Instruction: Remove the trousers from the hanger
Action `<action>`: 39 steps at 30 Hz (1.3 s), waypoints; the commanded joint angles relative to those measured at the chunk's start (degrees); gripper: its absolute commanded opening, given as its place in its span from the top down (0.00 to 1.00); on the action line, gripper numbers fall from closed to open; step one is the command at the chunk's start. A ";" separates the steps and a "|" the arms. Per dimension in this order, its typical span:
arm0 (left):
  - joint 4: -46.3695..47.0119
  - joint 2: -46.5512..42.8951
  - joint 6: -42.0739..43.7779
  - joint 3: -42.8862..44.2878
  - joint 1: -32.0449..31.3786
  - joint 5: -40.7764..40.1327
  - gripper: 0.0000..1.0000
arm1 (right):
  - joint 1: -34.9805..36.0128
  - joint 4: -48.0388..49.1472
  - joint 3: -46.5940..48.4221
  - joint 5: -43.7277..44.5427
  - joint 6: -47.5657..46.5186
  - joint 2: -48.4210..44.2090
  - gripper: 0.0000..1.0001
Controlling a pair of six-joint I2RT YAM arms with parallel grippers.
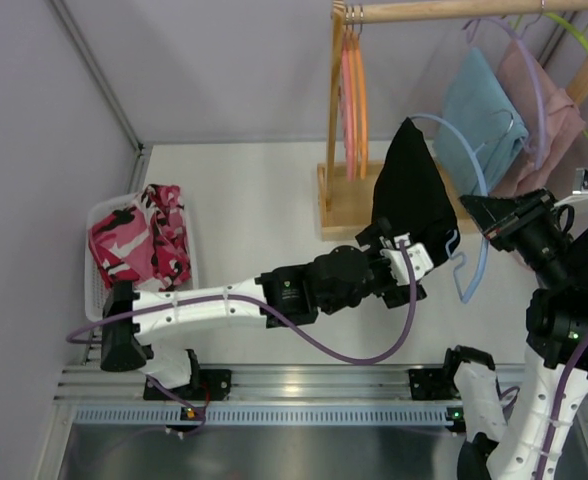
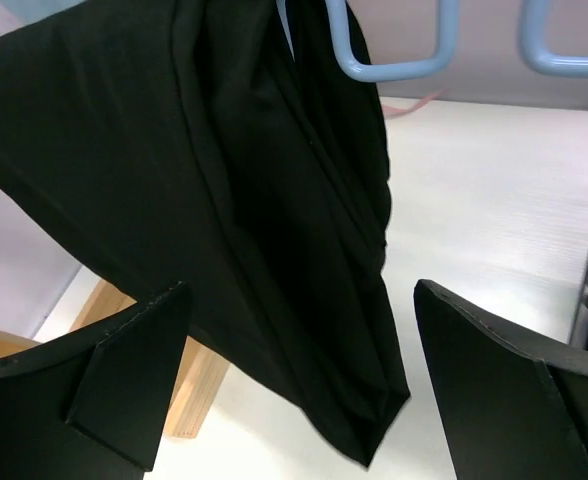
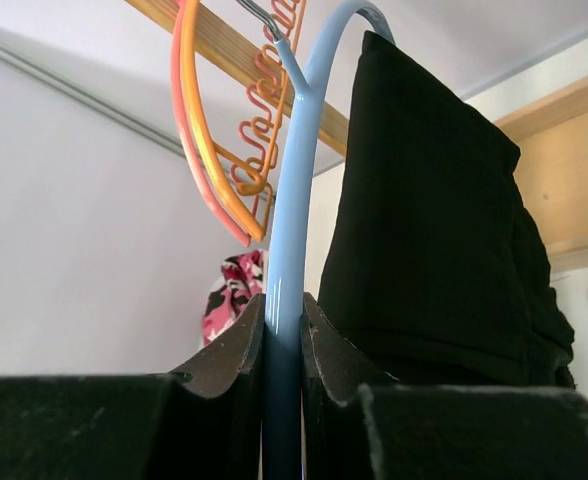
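Left gripper [image 2: 302, 290] spread wide, mid-frame in the top view, jaws either side of the black trousers [image 2: 224, 180] near the hem. Trousers hang draped on the blue hanger [image 3: 284, 200], centre-right. Right gripper [image 3: 283, 310], further right, pinches that hanger's wire. Step looks like taking hold of cloth. Next: close, pull downward and clear.

Black trousers [image 1: 412, 195]: plain, still draped over the light blue hanger [image 3: 286, 230]. They hang limp at 2 o'clock of centre in the top view, narrow at the top, lower edge bunched. Camo trousers [image 1: 139, 245]: pink/white/black, off any hanger, crumpled in the white basket [image 1: 108, 205] at 9 o'clock, well apart.
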 commanded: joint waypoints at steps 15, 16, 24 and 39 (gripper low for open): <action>15.47 3.54 7.65 4.40 -0.10 -10.61 0.02 | -0.66 16.14 -8.33 -7.83 21.57 -2.88 1.00; 15.74 3.71 7.83 4.49 -0.10 -10.96 0.02 | -0.74 16.23 -8.24 -8.01 21.84 -2.88 1.00; 15.65 2.49 4.32 4.32 0.34 -5.97 0.02 | -0.65 17.11 -6.57 -8.18 23.25 -3.06 1.00; 10.99 7.58 -1.84 10.73 -0.10 -2.78 0.03 | -0.74 23.62 -6.40 -10.38 28.08 -3.23 1.00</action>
